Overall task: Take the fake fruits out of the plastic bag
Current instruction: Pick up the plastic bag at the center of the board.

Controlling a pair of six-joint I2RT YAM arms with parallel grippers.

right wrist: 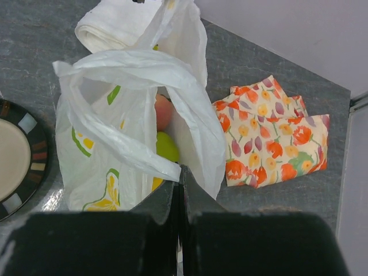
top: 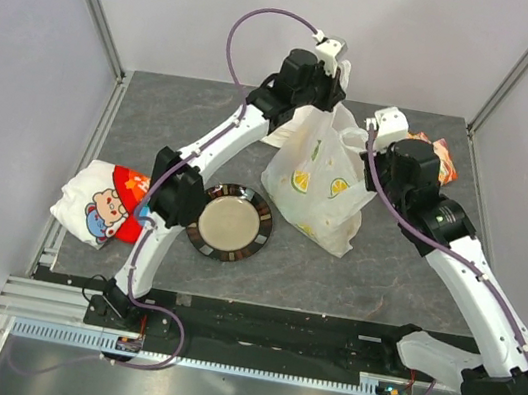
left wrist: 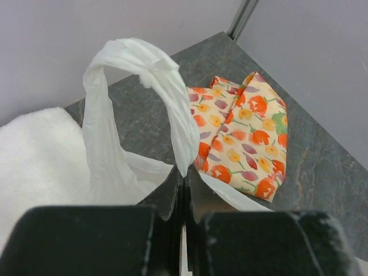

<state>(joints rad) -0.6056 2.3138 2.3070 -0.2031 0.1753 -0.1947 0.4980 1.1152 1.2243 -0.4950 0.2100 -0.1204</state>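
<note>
The white plastic bag (top: 317, 186) stands in the middle of the table, held up by both handles. My left gripper (top: 329, 64) is shut on one loop handle (left wrist: 172, 98) at the far side. My right gripper (top: 374, 135) is shut on the other handle (right wrist: 121, 132) at the bag's right. In the right wrist view the bag's mouth (right wrist: 164, 123) gapes, and inside I see a pinkish-red round fruit (right wrist: 163, 110), a green fruit (right wrist: 167, 148) and a bit of yellow (right wrist: 157, 183). The other fruits are hidden in the bag.
A dark-rimmed beige plate (top: 230, 221) lies left of the bag. An orange flower-patterned fabric (top: 441, 158) lies at the back right. A white cloth roll (right wrist: 115, 26) lies behind the bag. A cartoon-printed cloth bundle (top: 103, 202) sits at the left edge.
</note>
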